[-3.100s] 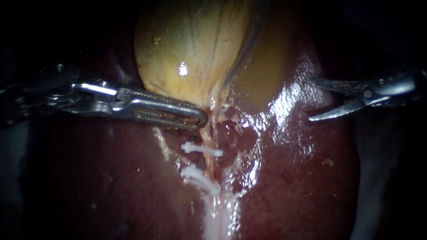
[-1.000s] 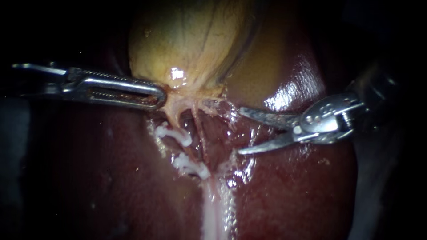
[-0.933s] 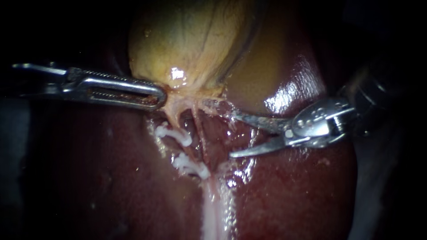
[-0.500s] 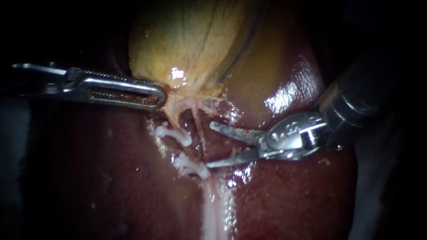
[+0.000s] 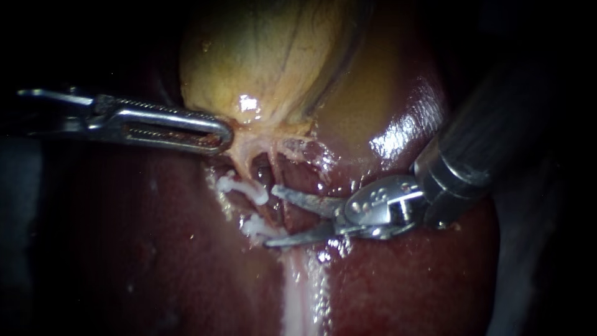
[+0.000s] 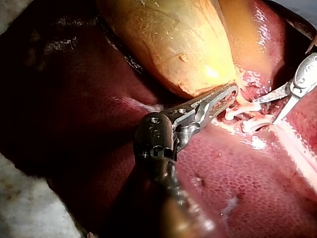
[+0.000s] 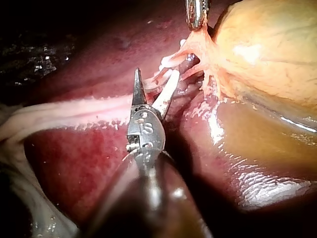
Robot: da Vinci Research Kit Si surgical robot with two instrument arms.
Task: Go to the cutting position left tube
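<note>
Liver [image 5: 404, 274] fills the endoscope view, with gallbladder [image 5: 261, 56] at 12 o'clock. Right instrument [image 5: 270, 216] comes in from 2 o'clock, end effector spread and gripping nothing, tips beside two white clips [image 5: 249, 188]. Left instrument [image 5: 217, 134], from 9 o'clock, has its end effector clenched on the gallbladder's neck. Left tube [image 5: 242, 165] lies centre, at 6 o'clock of that neck, carrying both clips.

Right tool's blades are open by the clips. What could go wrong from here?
The right tool has its open blades' tips close to the upper clip and lower clip; closing here might strike or dislodge one.
Its lower blade appears to lie close over the liver; advancing could nick it.
The left tool, shut on the gallbladder at its neck, holds the tube taut; a slip would likely shift the tube off the blades' line.
</note>
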